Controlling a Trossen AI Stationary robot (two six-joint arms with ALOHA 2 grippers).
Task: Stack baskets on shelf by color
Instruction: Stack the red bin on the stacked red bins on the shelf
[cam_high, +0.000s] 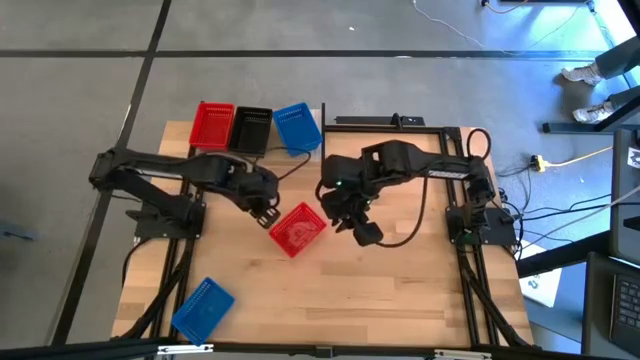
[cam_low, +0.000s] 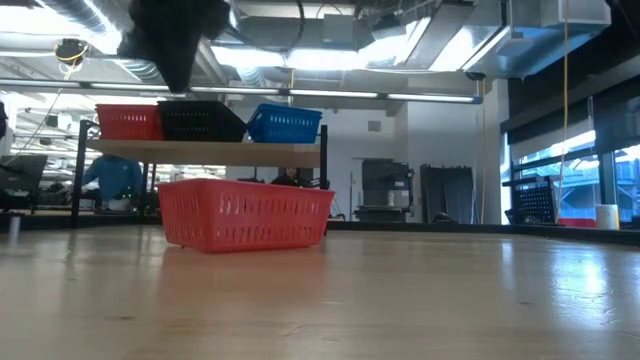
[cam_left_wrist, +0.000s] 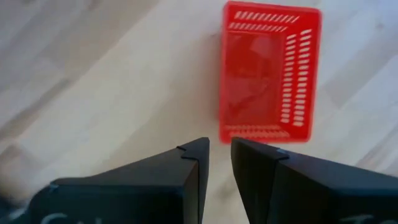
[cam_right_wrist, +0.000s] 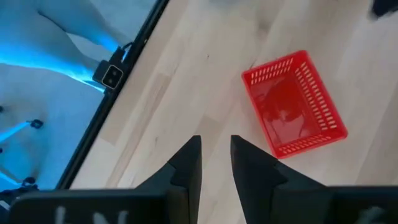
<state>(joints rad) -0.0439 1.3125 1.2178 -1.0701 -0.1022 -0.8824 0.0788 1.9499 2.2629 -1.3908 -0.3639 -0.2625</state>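
Note:
A red basket (cam_high: 297, 229) stands open side up on the tabletop's middle; it also shows in the low view (cam_low: 245, 213), the left wrist view (cam_left_wrist: 268, 71) and the right wrist view (cam_right_wrist: 293, 103). On the shelf (cam_low: 200, 150) at the far left stand a red basket (cam_high: 212, 125), a black basket (cam_high: 250, 128) and a blue basket (cam_high: 297, 128) side by side. Another blue basket (cam_high: 203, 308) lies at the near left. My left gripper (cam_high: 265, 210) hovers just left of the red basket, and my right gripper (cam_high: 352, 218) just right of it. Both are partly open and empty.
The shelf's black posts (cam_low: 323, 160) rise at its corners. The right arm's cable (cam_high: 410, 235) loops over the table's middle right. The table's metal frame edge (cam_right_wrist: 134, 74) runs past the right gripper. Bare wood lies at the near middle and near right.

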